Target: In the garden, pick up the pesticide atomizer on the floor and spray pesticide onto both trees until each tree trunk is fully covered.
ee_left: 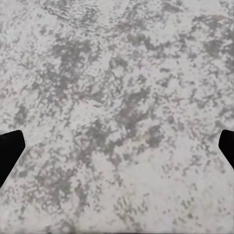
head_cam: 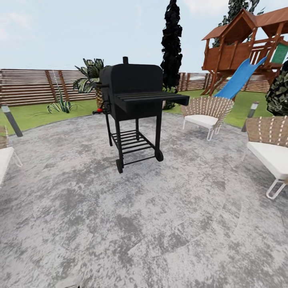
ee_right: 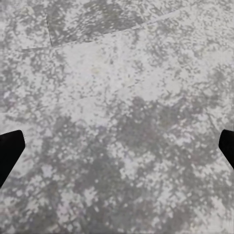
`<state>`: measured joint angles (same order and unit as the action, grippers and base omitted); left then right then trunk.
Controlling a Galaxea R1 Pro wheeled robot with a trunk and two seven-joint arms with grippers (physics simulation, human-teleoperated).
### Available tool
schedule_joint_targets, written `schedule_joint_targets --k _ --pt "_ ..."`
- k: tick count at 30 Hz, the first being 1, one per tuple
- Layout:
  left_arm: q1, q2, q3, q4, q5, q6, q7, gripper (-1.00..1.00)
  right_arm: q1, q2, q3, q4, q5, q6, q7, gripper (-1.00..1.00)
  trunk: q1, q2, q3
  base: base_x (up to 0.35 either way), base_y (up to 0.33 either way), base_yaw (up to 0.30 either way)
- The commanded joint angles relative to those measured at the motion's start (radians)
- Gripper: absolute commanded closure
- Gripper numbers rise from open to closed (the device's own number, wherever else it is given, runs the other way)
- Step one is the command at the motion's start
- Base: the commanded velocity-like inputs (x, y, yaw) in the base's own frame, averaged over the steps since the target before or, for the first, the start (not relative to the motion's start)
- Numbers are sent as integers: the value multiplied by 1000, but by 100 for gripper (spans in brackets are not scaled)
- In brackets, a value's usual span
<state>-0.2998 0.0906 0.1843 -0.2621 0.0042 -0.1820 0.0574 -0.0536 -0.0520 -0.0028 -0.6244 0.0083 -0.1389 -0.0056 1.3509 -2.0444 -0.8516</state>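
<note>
I stand on a mottled grey stone patio (head_cam: 152,216) in the garden, with green lawn (head_cam: 36,114) and a brown slatted fence (head_cam: 32,86) beyond it. Trees are in view. A small red and black object (head_cam: 98,111) lies at the patio edge behind the grill; it is too small to tell whether it is the atomizer. My left gripper (ee_left: 117,146) hangs open over bare paving, its dark fingertips (ee_left: 9,151) at the picture's sides. My right gripper (ee_right: 117,148) is open too, over the same stone, holding nothing.
A black wheeled grill (head_cam: 134,108) stands straight ahead. Woven chairs with white cushions sit at the right (head_cam: 208,114), far right (head_cam: 270,148) and left edge (head_cam: 5,154). A wooden play tower (head_cam: 244,44) with a blue slide, a dark cypress (head_cam: 172,44) and lamp posts (head_cam: 11,120) stand farther off.
</note>
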Motion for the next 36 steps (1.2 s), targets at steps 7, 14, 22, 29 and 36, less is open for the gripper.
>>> schedule_joint_targets --k 7,14,22,29,36 --pt "-1 0 0 1 0 -4 2 -100 0 0 0 0 1 -3 -1 -100 27 -50 -31 0 0 219" --pt "-1 0 0 1 0 -4 2 -100 0 0 0 0 1 -3 -1 -100 54 -99 -61 0 0 219" --pt "-1 0 0 1 0 -4 2 -100 0 0 1 0 1 -3 -1 -100 84 -155 -96 0 0 219" --pt "-1 0 0 1 0 -4 2 -100 0 0 1 0 1 -2 -1 -100 100 -183 -116 0 0 219" --pt "-1 0 0 1 0 -4 2 -100 0 0 2 0 1 -3 -1 -100 100 -183 -125 0 0 219"
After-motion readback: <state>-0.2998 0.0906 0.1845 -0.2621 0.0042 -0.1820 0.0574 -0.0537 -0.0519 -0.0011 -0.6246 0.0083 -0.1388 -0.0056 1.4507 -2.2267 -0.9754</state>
